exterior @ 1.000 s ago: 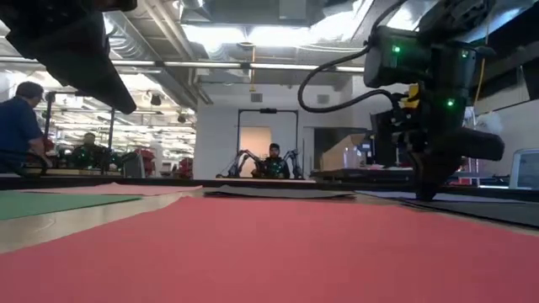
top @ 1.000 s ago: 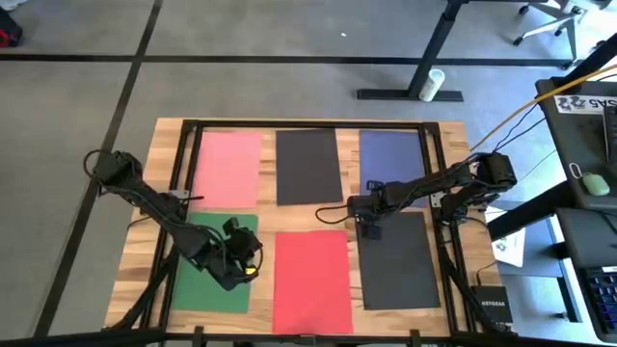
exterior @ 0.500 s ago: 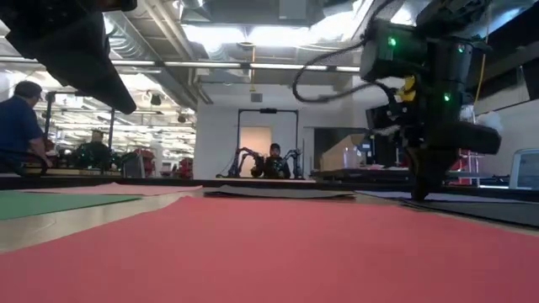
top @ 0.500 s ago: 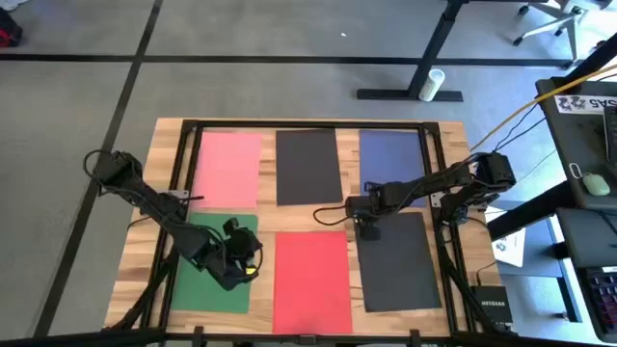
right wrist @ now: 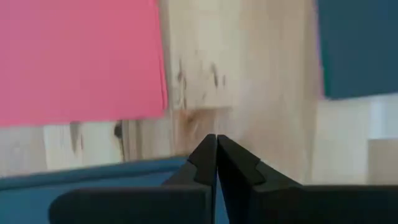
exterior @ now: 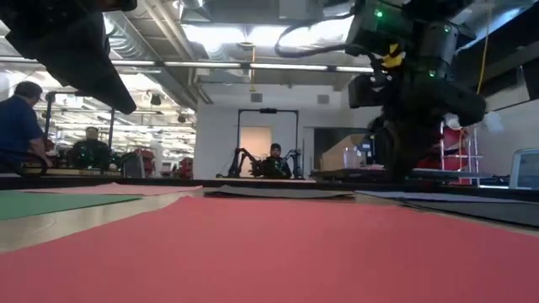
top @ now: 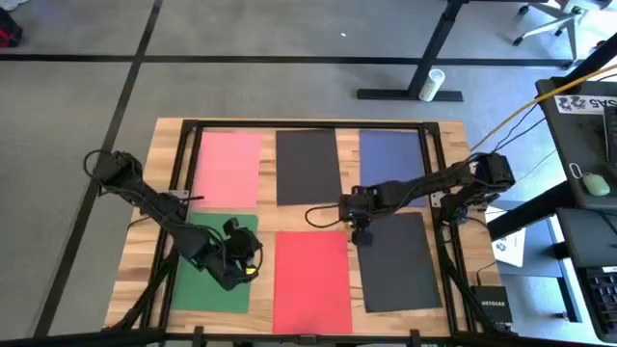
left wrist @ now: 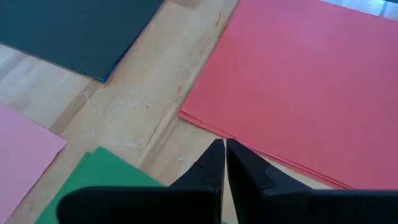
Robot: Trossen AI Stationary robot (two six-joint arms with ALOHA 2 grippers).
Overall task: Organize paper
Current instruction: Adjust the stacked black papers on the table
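Six sheets of paper lie flat on the wooden table: pink (top: 228, 169), black (top: 307, 166) and navy blue (top: 392, 159) along the far side, and green (top: 214, 262), red (top: 311, 280) and dark grey (top: 397, 262) along the near side. My right gripper (top: 359, 232) is shut. It hovers by the dark grey sheet's far left corner (right wrist: 93, 174), with its tips (right wrist: 216, 139) over bare wood. My left gripper (left wrist: 224, 146) is shut and waits over the green sheet's far right corner (left wrist: 106, 180), beside the red sheet (left wrist: 311, 81).
A dark frame (top: 308, 125) runs around the sheets on the table top. A strip of bare wood (right wrist: 249, 93) separates the sheets. Beyond the right edge stand a desk (top: 588, 145) and a box (top: 492, 310). People (exterior: 17, 126) are in the room behind.
My right gripper has moved toward the table's left edge and risen, from the dark grey sheet's far edge to just past its far left corner, staying shut.
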